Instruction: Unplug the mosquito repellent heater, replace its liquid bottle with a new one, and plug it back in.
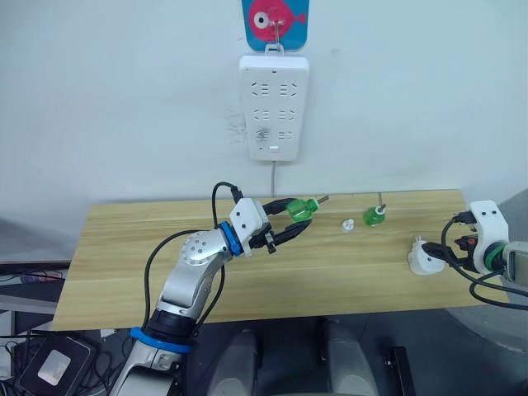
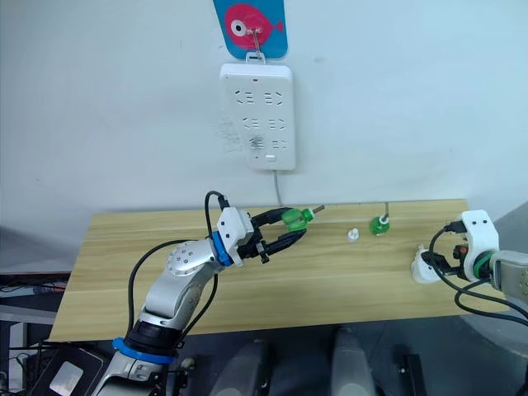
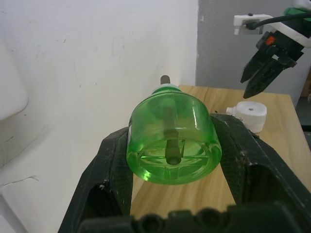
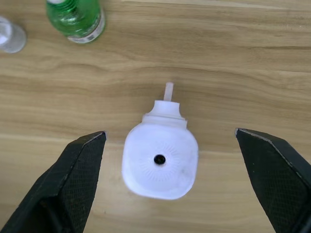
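My left gripper (image 1: 295, 219) is shut on a green liquid bottle (image 1: 300, 209) and holds it on its side above the middle of the wooden table (image 1: 124, 264), wick pointing right. The left wrist view shows that bottle's base (image 3: 171, 141) clamped between both fingers. A second green bottle (image 1: 375, 216) stands upright further right, with a small clear cap (image 1: 348, 223) beside it. The white mosquito repellent heater (image 1: 426, 258) lies on the table near the right end, unplugged, vent hole up (image 4: 159, 159). My right gripper (image 4: 170, 134) hovers over it, open, a finger on either side and not touching.
A tall white power strip (image 1: 274, 106) hangs on the wall behind the table from a blue and pink fish hook (image 1: 275, 18), its cord dropping behind the tabletop. Black cables loop off both arms. The table's right edge is close to the heater.
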Tool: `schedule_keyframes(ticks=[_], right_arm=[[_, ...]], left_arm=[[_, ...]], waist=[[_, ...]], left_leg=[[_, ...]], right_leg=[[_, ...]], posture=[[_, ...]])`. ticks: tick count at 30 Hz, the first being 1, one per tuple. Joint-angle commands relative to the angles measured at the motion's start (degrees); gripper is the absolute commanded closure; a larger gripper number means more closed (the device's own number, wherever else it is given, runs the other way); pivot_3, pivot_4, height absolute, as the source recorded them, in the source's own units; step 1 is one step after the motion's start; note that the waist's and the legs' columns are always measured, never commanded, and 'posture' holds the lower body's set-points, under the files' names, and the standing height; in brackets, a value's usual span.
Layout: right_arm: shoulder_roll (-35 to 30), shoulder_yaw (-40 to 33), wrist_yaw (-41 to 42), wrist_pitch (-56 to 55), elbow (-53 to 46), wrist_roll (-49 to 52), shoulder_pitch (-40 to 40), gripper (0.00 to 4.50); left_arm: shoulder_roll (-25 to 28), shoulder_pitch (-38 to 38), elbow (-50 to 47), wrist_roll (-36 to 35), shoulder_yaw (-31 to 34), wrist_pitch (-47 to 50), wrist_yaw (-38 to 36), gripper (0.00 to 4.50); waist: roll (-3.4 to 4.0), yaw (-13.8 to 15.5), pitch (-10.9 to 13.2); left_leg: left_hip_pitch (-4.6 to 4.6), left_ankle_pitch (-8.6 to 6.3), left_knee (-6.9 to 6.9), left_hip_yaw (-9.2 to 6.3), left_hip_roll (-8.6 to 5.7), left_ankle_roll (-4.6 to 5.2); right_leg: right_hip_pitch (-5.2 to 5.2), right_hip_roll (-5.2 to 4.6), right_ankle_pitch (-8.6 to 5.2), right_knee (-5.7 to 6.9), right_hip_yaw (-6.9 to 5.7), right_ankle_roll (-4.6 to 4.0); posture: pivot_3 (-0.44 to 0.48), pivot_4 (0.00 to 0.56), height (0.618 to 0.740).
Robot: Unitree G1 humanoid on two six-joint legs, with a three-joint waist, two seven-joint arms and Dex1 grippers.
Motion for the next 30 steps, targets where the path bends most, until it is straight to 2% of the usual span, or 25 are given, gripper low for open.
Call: schedule_keyframes(ticks=[1, 11, 30], right_arm=[[1.2, -1.4, 0.9, 3.6, 1.3, -1.5, -1.7, 0.05], [5.3, -1.9, 0.5, 10.0, 4.2, -5.9, -5.2, 0.05], [6.7, 4.6, 11.8, 4.7, 15.1, -16.2, -10.8, 0.05]], left_arm=[[0.0, 0.0, -2.3, -0.1, 0.3, -1.1, 0.3, 2.24], [0.3, 0.6, -2.3, 0.2, 0.0, -1.0, 0.1, 2.24], [0.8, 1.0, -3.1, 0.1, -0.5, 0.5, -0.2, 2.24]], waist=[[0.00, 0.0, 0.0], [0.00, 0.1, 0.0], [0.00, 0.1, 0.0]], left_leg=[[-0.01, 0.00, 0.00, 0.00, 0.00, 0.00], [-0.01, 0.00, 0.00, -0.01, -0.01, 0.00], [-0.01, 0.00, 0.00, -0.02, 0.00, 0.00]], right_leg=[[0.00, 0.00, 0.00, 0.00, 0.00, 0.00], [0.00, -0.02, 0.00, 0.00, 0.00, 0.00], [-0.01, -0.02, 0.00, -0.02, -0.01, 0.00]], posture=[[0.046, 0.292, 0.740], [0.051, 0.297, 0.740], [0.058, 0.305, 0.740]])
